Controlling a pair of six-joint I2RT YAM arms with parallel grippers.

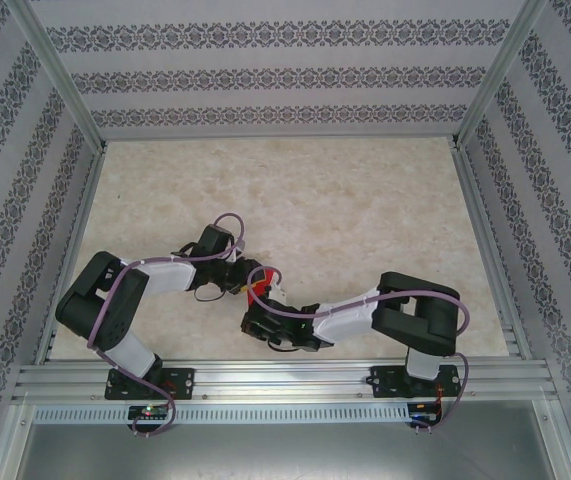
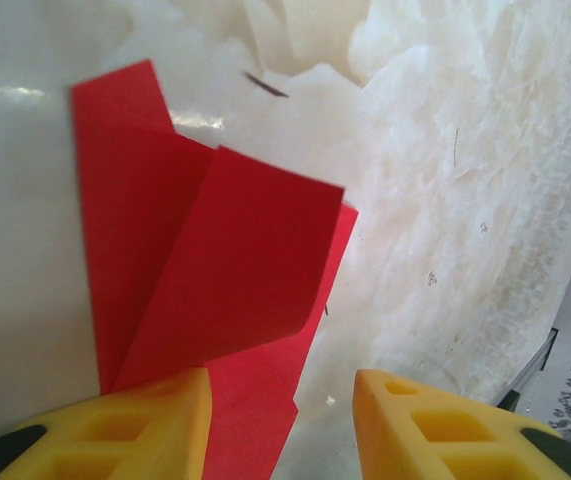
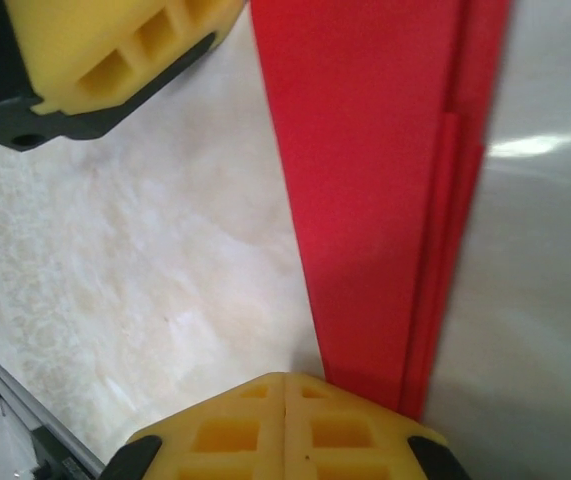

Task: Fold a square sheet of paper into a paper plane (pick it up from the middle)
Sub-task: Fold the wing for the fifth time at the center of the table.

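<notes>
From above, the two arms meet over the middle of the desk (image 1: 365,200). The paper (image 1: 261,287) shows as a small red patch between the left end effector (image 1: 237,272) and the right end effector (image 1: 263,302), and both tips are right at it. The patch is too small here to read its fold lines.

In the left wrist view, the left end effector (image 2: 280,430) is released, its fingers (image 2: 155,430) standing apart. The paper (image 2: 215,260) lies straight ahead and somewhat to its left, and the near corner reaches into the gap beside the left finger. The paper is partly folded. One flap lifts off the layer beneath, and its free edge slants away to the front right. The long axis runs away from the tips, leaning left.

In the right wrist view, the right end effector (image 3: 285,430) is clenched, its pads meeting on a seam with no red between them. The paper (image 3: 375,200) starts just beside the tips on their right. It runs straight ahead as a layered strip, so its long axis points away from this arm. I cannot tell whether the tips press on its near end or only touch it. One of the left end effector's fingers (image 3: 115,45) sits ahead to the left, off the strip.

Both arms are about equally near, but I judge the open left end effector better placed to take the raised flap.
</notes>
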